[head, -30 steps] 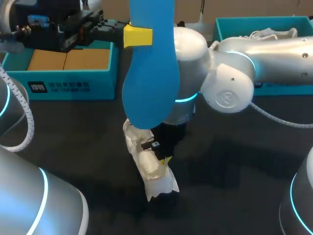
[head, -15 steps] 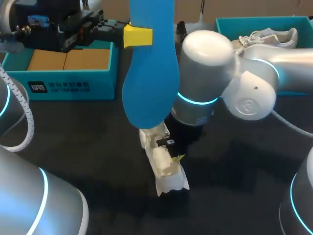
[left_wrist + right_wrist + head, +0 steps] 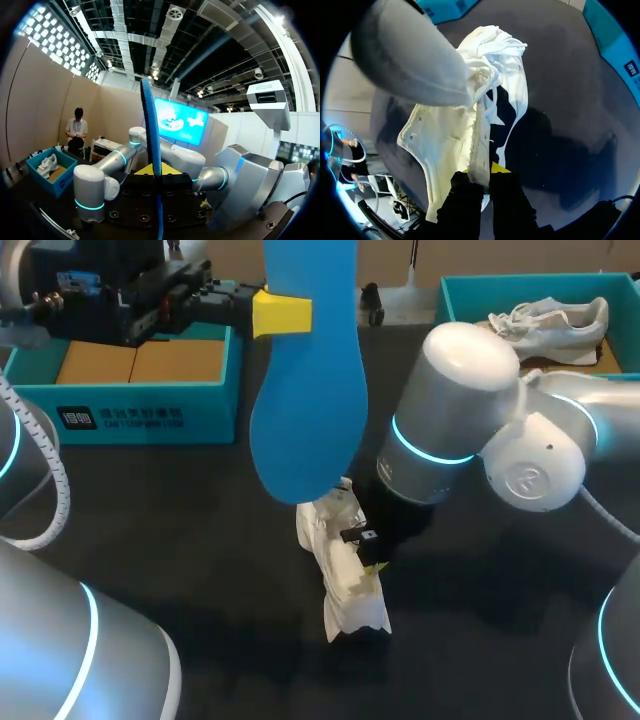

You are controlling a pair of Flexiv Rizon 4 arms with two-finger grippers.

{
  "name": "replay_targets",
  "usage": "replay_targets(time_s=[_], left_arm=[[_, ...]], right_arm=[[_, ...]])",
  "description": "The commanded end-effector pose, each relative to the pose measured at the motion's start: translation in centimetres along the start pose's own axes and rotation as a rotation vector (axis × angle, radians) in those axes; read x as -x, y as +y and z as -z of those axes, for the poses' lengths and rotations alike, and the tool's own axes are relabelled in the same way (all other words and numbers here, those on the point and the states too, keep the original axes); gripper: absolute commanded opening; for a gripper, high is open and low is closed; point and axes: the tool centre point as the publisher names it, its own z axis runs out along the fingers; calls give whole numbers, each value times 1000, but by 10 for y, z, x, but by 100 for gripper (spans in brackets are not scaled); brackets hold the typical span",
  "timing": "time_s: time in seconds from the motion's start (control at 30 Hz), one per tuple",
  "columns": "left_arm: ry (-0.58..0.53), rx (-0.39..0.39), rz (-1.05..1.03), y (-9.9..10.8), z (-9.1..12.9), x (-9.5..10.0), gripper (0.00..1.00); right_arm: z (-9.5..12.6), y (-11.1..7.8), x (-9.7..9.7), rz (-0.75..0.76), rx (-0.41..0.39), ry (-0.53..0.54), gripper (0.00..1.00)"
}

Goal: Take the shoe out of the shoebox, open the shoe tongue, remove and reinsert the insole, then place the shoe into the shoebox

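Note:
A blue insole (image 3: 305,390) hangs upright above the table, and my left gripper (image 3: 282,314) is shut on its upper part. In the left wrist view the insole (image 3: 151,125) stands edge-on between that gripper's (image 3: 156,172) fingers. Under the insole's lower end a white shoe (image 3: 350,605) lies on the dark table. My right gripper (image 3: 368,558) is shut on the shoe's upper edge. In the right wrist view the shoe (image 3: 445,135) lies ahead of the gripper (image 3: 481,175), its thin white rim pinched between the black fingers. The blurred tongue of the shoe stands up toward the camera.
A teal shoebox (image 3: 140,410) with brown cardboard inside stands at the back left. A second teal shoebox (image 3: 470,290) at the back right holds another white shoe (image 3: 545,320). My right arm's elbow (image 3: 530,460) hangs over the table's right half.
My right arm has swung to the right and pulled the white shoe with it, a little right. The left gripper and the insole have stayed put.

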Motion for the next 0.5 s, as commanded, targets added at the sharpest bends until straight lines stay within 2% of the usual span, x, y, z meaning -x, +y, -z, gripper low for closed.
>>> replay_targets(time_s=[0.03,0.1,0.13,0.17,0.2,0.23,0.33,0.5], left_arm=[[0,3,0,-1,-1,1,0],[0,3,0,-1,-1,1,0],[0,3,0,-1,-1,1,0],[0,3,0,-1,-1,1,0],[0,3,0,-1,-1,1,0],[0,3,0,-1,-1,1,0],[0,3,0,-1,-1,1,0],[0,3,0,-1,-1,1,0]], right_arm=[[-6,0,0,5,0,49,0],[-3,0,-1,6,3,51,0],[-1,-2,-1,4,4,49,4],[3,-2,-2,3,5,47,36],[6,-3,-2,3,8,44,83],[9,-3,-3,5,12,41,100],[20,-2,-5,28,46,49,100],[50,-2,-6,95,171,81,100]])
